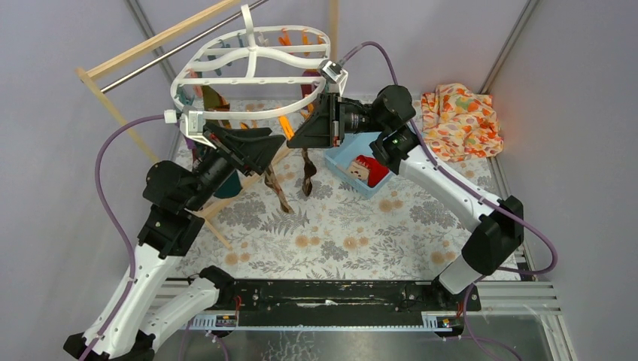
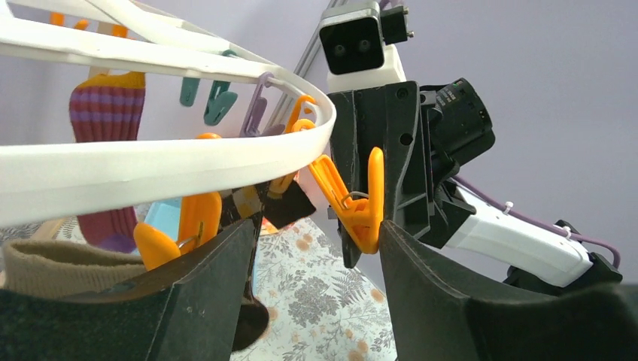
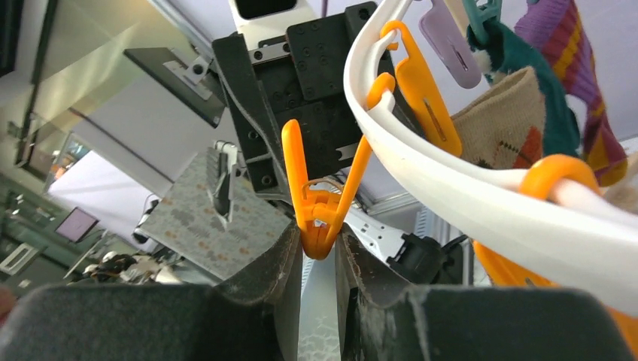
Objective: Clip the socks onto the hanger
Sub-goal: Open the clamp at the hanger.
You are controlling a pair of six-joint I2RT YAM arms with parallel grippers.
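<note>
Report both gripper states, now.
Left gripper: open, gripping nothing.
Right gripper: closed on an orange peg hanging from the hanger.

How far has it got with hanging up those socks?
Partway. A striped sock, a teal one and an argyle one already hang from the hanger. The right gripper is pinching an orange peg. A red sock waits in the blue bin.

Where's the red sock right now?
In the top view, the red sock lies in the blue bin, right of the table's centre and just left of the floral cloth.
</note>
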